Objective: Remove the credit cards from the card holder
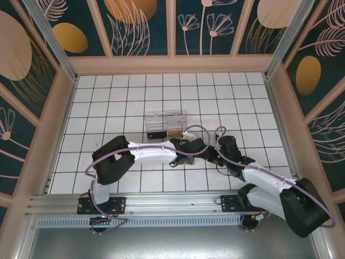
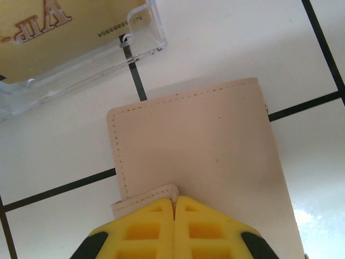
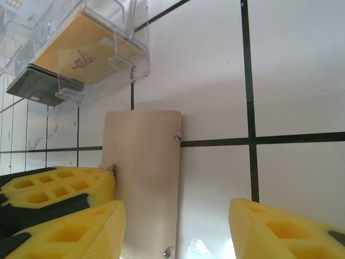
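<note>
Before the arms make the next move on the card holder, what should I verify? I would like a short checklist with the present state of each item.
1. Left gripper shut at the edge of the card holder: ok, jaws almost together.
2. Flap truly pinched between them: cannot tell.
3. Right gripper open, one finger on each side of the card holder: ok.
4. Card holder opened: not ok, it lies folded shut.
5. Credit cards reachable: cannot tell, the cover hides the inside.
6. Clear box apart from the card holder: ok, bare tile between them.
</note>
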Available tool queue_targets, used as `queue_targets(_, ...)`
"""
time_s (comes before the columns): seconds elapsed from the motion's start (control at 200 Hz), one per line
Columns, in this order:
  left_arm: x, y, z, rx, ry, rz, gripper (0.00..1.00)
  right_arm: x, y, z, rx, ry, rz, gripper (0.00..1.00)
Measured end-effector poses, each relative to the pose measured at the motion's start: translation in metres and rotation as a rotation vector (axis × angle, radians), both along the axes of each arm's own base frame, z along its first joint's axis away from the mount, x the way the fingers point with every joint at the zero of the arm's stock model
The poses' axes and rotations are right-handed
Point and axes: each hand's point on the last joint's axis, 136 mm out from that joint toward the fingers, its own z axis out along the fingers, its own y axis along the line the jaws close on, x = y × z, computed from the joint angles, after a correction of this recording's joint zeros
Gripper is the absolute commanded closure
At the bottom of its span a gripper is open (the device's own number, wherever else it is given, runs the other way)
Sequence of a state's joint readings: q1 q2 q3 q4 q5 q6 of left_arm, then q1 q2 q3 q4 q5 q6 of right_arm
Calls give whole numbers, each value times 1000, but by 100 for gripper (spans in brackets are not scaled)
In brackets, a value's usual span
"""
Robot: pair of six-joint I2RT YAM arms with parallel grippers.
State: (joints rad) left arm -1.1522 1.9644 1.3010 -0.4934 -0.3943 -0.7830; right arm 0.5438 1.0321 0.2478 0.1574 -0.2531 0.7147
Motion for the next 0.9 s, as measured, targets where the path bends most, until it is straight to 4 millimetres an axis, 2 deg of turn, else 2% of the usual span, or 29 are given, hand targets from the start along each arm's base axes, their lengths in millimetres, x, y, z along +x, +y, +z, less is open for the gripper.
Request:
queue_targets(0.085,-2,0,1,-23,3,-1,100,-5,5,-5,-2,19,26,62)
queue_targets(0.18,-4,0,4,-70,14,2,100,-8,12,-10,-11,45,50,66)
queue_targets(0.355,-11,1,14,-192,41,10,100,-8,29,-10,-17,61,104,89)
queue_targets(0.586,-10,11,22,-317,61,49,100,-5,46,3,14,31,141,92)
queue_targets(0.691,-9,13,27,-343,53,60,100,0,50,-4,-3,54,140,90)
queue_targets(0.806,-11,20,34,-372,41,66,100,2,49,-21,-47,104,130,90)
queue_targets(0.901,-13,27,44,-392,30,66,100,8,51,-18,-54,91,124,86)
